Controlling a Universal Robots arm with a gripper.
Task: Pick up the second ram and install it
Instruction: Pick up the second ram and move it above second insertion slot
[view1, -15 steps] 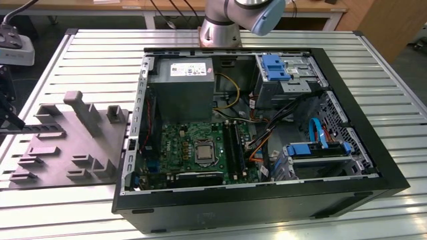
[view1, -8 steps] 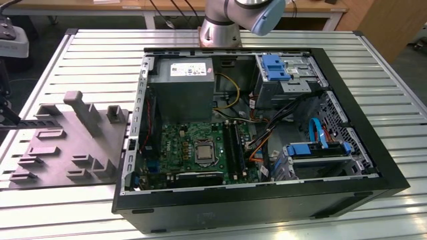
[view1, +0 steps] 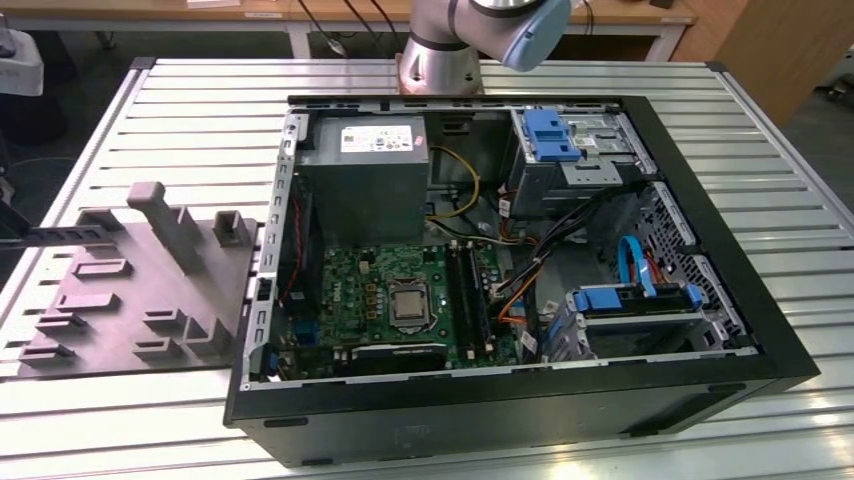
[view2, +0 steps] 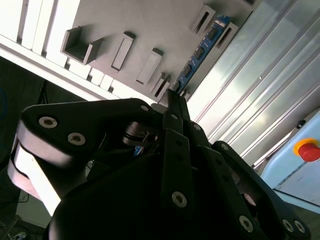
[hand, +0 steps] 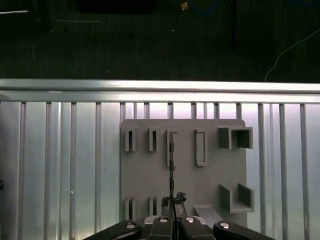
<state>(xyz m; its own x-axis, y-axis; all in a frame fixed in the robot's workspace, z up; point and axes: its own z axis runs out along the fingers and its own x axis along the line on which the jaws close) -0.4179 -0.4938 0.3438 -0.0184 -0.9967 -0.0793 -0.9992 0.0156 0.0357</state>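
The ram (view2: 202, 50) is a thin blue stick with small chips along its face. In the second wrist view it runs from the tip of the gripper (view2: 172, 95) out across the grey holder plate (view2: 150, 20), with its far end beside one of the plate's narrow slots. In the first wrist view it appears edge-on as a dark line, lined up with a long slot near the middle of the plate and reaching down to the jaws. The jaws stand close on either side of its near end. I cannot tell whether they clamp it, or whether the stick sits in the slot or is lifted off it.

In the exterior view the plate lies on the slatted tabletop (view1: 441, 85), just beside the open computer case (view1: 721, 330) on the exterior view's left.
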